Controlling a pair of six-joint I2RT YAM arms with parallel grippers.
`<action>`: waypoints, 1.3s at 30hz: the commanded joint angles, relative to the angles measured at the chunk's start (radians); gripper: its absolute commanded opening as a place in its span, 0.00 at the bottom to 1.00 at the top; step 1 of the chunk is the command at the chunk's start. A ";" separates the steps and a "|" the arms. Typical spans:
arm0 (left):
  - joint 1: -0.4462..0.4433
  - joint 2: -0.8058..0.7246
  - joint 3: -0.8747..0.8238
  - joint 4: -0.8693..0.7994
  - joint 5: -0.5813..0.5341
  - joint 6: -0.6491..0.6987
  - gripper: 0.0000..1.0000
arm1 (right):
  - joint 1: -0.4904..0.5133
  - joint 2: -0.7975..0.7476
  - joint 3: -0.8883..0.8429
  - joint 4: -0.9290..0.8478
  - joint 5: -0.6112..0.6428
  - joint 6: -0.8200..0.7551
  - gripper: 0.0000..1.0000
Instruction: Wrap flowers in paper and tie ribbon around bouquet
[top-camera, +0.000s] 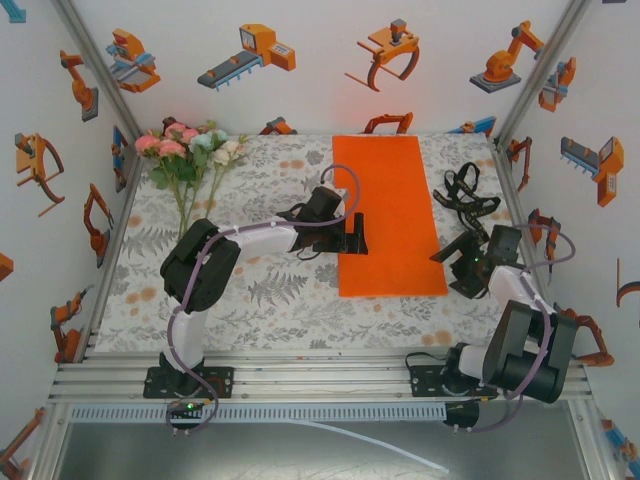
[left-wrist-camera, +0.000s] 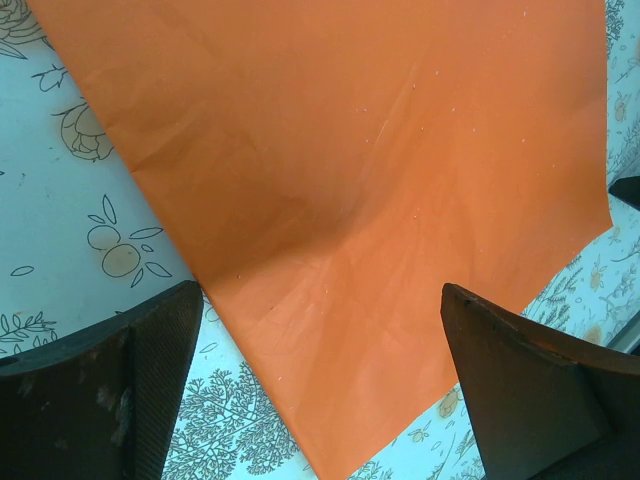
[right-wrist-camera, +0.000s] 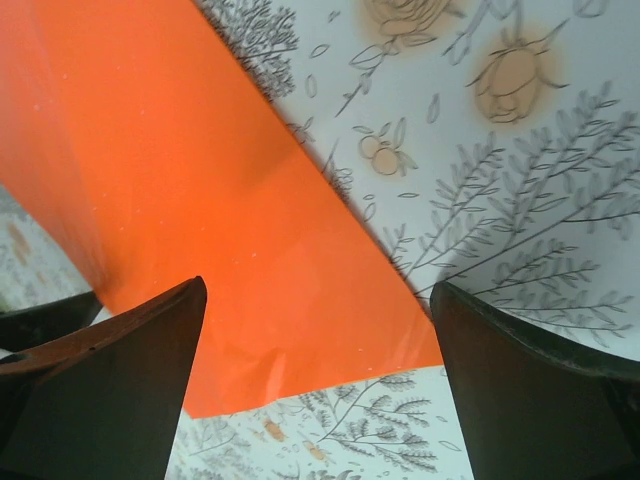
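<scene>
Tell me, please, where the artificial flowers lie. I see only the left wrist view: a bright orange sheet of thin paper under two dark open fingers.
Observer: The bunch of pink, white and mint artificial flowers lies at the far left corner of the table, apart from the orange paper sheet.
Operator: And the ribbon?
Observer: The long narrow black ribbon lies bunched up beside the sheet's right edge.
Operator: Where is the other arm?
Observer: The right gripper is open, above the sheet's near right corner.
</scene>
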 joint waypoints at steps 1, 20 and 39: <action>-0.001 0.028 0.013 -0.047 -0.017 -0.007 0.96 | 0.001 0.013 -0.052 0.008 -0.106 0.050 0.83; -0.004 0.027 0.015 -0.045 -0.022 -0.009 0.97 | 0.000 -0.118 -0.069 0.011 -0.102 0.110 0.81; -0.005 0.029 0.014 -0.039 -0.022 -0.006 0.98 | 0.000 -0.134 -0.065 -0.059 0.102 0.046 0.74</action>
